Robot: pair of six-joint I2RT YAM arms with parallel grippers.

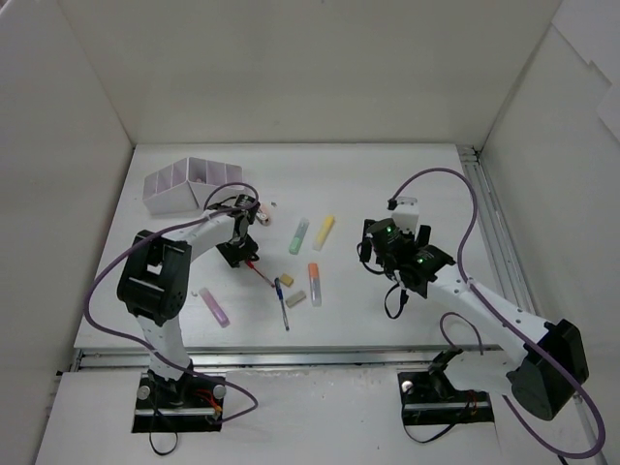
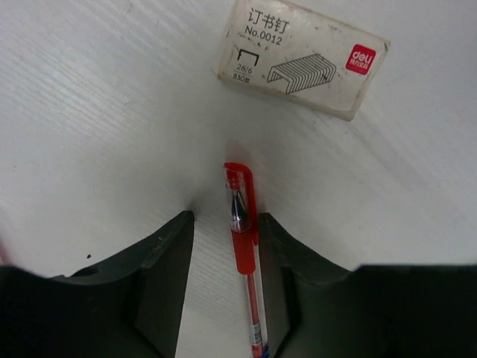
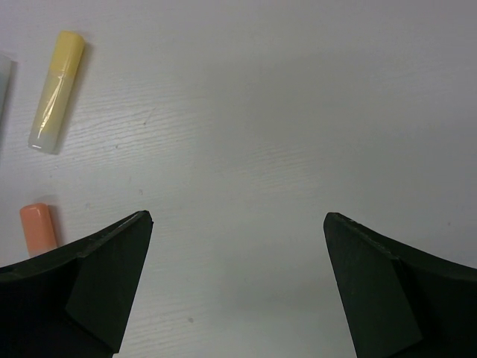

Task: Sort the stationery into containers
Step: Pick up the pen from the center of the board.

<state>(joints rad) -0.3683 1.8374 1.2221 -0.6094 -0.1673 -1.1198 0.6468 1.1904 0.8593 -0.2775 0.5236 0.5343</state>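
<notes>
Quick look from my feed: white tabletop (image 1: 387,184), matte, w/ faint grain streaks in both wrist views. It's boxed in on 3 sides by plain white panels: back wall (image 1: 310,68), left wall (image 1: 48,194), right wall (image 1: 572,165). An alu rail (image 1: 491,228) runs along the tabletop's right edge, and a 2nd rail (image 1: 291,356) along the near edge. A white base board (image 1: 320,417) sits in front of that. Light is even & diffuse, shadows soft, corners slightly greyer.

Glossy red plastic pen (image 2: 243,246), matt white grained table (image 2: 89,112), seemingly cardboard staple box (image 2: 302,58)
</notes>
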